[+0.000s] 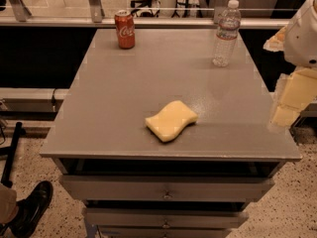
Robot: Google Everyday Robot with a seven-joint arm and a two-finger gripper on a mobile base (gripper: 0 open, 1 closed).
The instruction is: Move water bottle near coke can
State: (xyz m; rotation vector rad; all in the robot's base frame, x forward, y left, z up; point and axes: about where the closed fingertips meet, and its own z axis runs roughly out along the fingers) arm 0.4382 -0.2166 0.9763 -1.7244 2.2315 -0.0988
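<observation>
The only lettering that can be read is the white Coca-Cola script running up the side of the red coke can (125, 29), which stands at the far left of the grey table top (124, 98). The water bottle (226, 33), at the far right of the same top, carries a pale label band around its middle, but the print on it is too small to make out. The gripper (290, 103) hangs just off the table's right edge; any marking on it cannot be told.
</observation>
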